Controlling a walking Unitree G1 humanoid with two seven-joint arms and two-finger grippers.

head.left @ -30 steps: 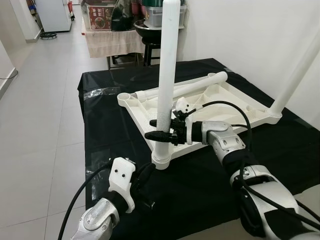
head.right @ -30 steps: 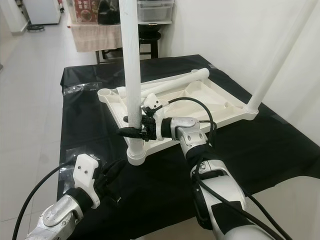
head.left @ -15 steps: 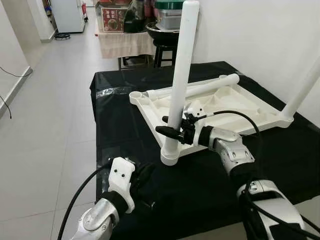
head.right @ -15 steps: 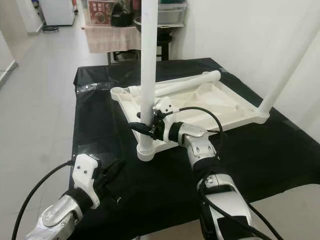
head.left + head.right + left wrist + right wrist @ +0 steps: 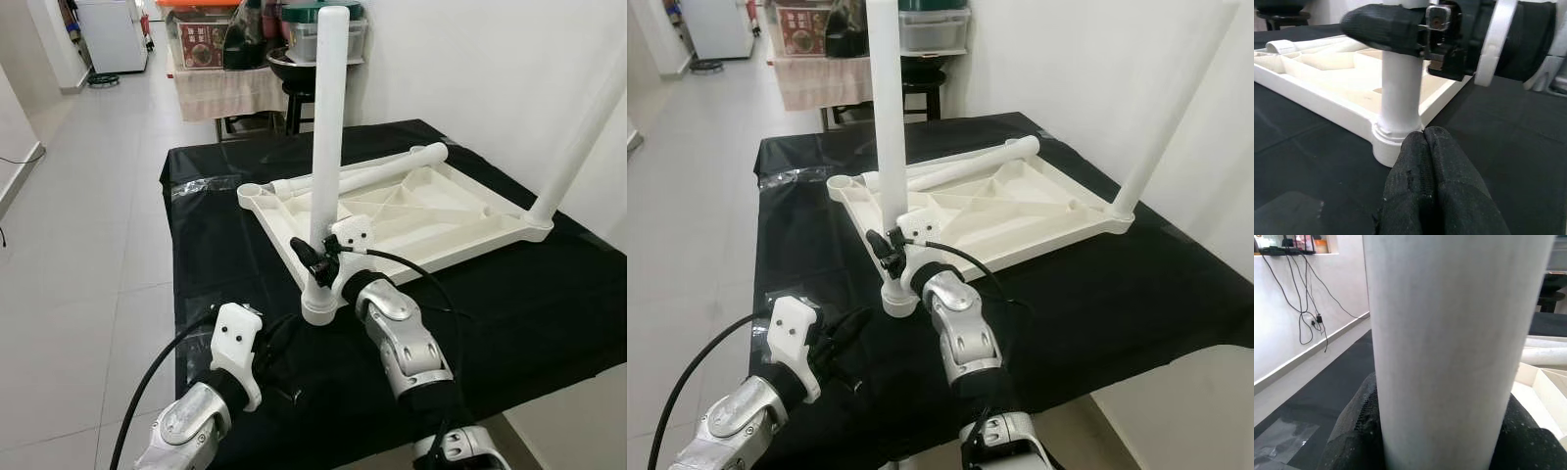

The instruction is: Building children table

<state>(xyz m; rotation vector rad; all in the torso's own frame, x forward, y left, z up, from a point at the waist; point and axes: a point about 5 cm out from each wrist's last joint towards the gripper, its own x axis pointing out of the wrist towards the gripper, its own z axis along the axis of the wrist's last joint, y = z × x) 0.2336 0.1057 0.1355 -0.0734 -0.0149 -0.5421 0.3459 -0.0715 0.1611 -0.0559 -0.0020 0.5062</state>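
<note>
Table leg point(image 5: 327, 127) stands upright, apparently clamped by right gripper point(image 5: 315, 262).

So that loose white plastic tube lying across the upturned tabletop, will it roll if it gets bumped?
Probably. The loose white plastic tube is round and smooth, lying on the upturned white tabletop, so a nudge may roll it. It looks stiff and probably light.

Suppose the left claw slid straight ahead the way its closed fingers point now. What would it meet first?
Most likely the round corner socket of the upturned tabletop, where the upright leg is seated. The left claw aims at that base, seemingly very close, though depth is hard to judge.
</note>
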